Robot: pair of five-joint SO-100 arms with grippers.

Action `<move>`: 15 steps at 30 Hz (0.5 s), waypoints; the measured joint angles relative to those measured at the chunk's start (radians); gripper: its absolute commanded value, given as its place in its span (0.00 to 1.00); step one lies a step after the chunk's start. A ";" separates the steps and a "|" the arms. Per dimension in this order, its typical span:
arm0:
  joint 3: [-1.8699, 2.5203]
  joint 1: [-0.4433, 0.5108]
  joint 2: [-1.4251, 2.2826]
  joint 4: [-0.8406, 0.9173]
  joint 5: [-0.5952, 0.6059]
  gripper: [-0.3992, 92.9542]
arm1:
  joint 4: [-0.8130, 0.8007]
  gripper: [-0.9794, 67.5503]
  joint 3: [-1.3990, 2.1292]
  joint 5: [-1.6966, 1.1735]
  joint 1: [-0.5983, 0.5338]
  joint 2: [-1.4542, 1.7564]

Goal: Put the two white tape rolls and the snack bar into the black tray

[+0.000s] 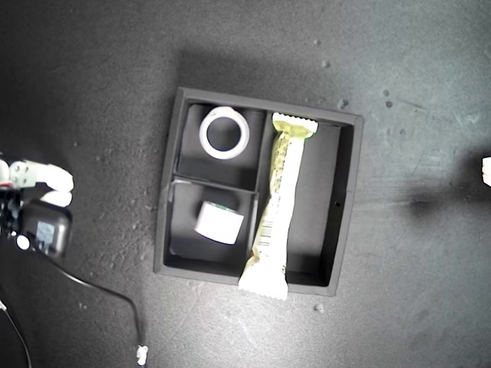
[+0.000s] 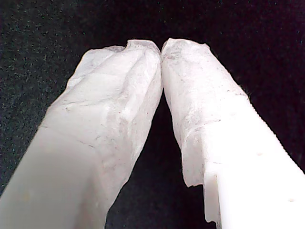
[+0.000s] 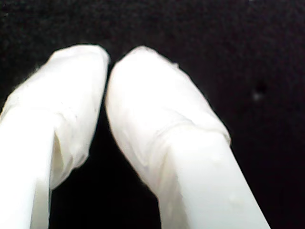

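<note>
The tray point(image 1: 344, 201) sits in the middle of the exterior view on a dark mat point(image 1: 414, 307), and all three things are inside it. The wide ring point(image 1: 224, 133) lies flat in the small compartment at 11 o'clock of the tray, with its hole facing up. The thick roll point(image 1: 219, 222) is in the other small compartment, at 8 o'clock of the tray, and it lies a little turned. The bar point(image 1: 278, 204) is in the long compartment, just beside the wall that divides it from the two small ones. It is a bit slanted: its green-yellow end is at 12 o'clock of the tray, and its white crimped end at 6 o'clock lies over the tray's rim and pokes out above the mat.

My first gripper point(image 2: 161, 45) has its tips pressed together, with nothing between them; only the mat is behind it. My second gripper point(image 3: 108, 59) is closed too, its tips almost touching and empty.

In the exterior view an arm point(image 1: 42, 222) with a cable point(image 1: 115, 295) is at 9 o'clock of the picture, well apart from the tray. I cannot tell which arm it is. A small white part point(image 1: 486, 170) shows at 3 o'clock of the picture.
</note>
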 measured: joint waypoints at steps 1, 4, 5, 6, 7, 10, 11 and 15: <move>0.000 0.000 0.000 0.000 0.049 0.01 | 0.000 0.01 0.000 0.000 0.000 0.000; 0.000 0.000 0.000 0.000 0.109 0.01 | 0.000 0.01 0.000 0.000 0.000 0.000; 0.000 0.000 0.000 0.000 0.114 0.01 | 0.000 0.01 0.000 0.000 0.000 0.000; 0.000 0.000 0.000 0.000 0.118 0.01 | 0.000 0.01 0.000 0.000 0.000 0.000; 0.000 0.000 0.000 0.000 0.120 0.01 | 0.000 0.01 0.000 0.000 0.000 0.000; 0.000 0.000 0.000 0.000 0.123 0.01 | 0.000 0.01 0.000 0.000 0.000 0.000; 0.000 0.000 0.000 0.000 0.123 0.01 | 0.000 0.01 0.000 0.000 0.000 0.000; 0.000 0.000 0.000 0.000 0.123 0.01 | 0.000 0.01 0.000 0.000 0.000 0.000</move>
